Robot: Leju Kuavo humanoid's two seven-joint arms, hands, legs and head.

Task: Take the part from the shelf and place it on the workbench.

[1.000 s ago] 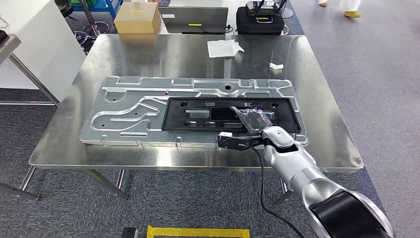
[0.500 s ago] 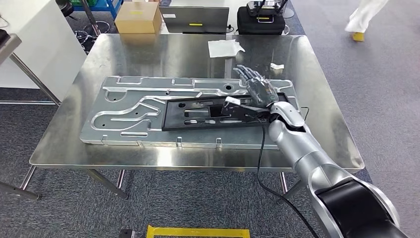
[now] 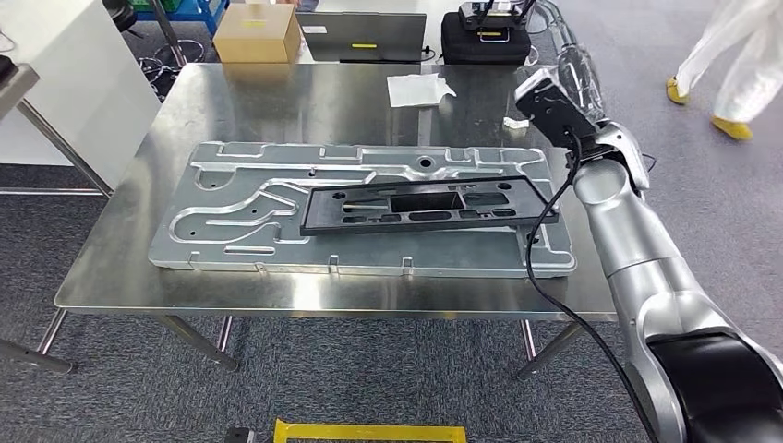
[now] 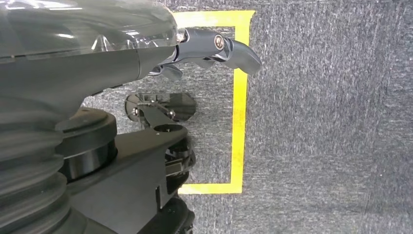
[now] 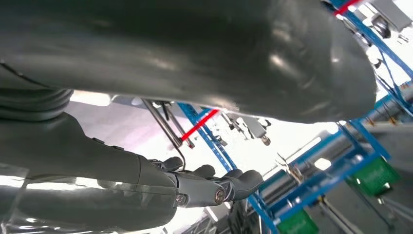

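Workbench surface of polished steel (image 3: 277, 101) is seen from the head view carrying one large silver machined aluminium plate with curved grooves (image 3: 240, 208). One long black rectangular frame part with cut-out slots (image 3: 427, 205) is laid flat on that plate, toward its right half, held by nothing.

One silver right arm (image 3: 637, 249) is raised above the right far corner of the bench, and the right hand (image 3: 574, 69), wrapped in clear film, is lifted clear of the black part. In the right wrist view its dark fingers (image 5: 229, 185) are seen slightly curled and apart, with nothing between them. One black cable (image 3: 536, 258) is hung from the wrist camera down past the bench edge.

In the left wrist view the left hand (image 4: 209, 48) is hung over grey carpet, fingers loosely bent and spread, nothing held; one square outline of yellow floor tape (image 4: 238, 107) is marked below it.

At the far edge of the bench are counted one crumpled white sheet (image 3: 418, 89) and one small white scrap (image 3: 514, 122). Beyond the bench stand one brown cardboard box (image 3: 257, 34), one grey laptop-like case with a yellow label (image 3: 362, 37) whose writing cannot be read, and one black case (image 3: 486, 37). One person in white clothing and yellow shoes (image 3: 729, 74) is seen at the right.
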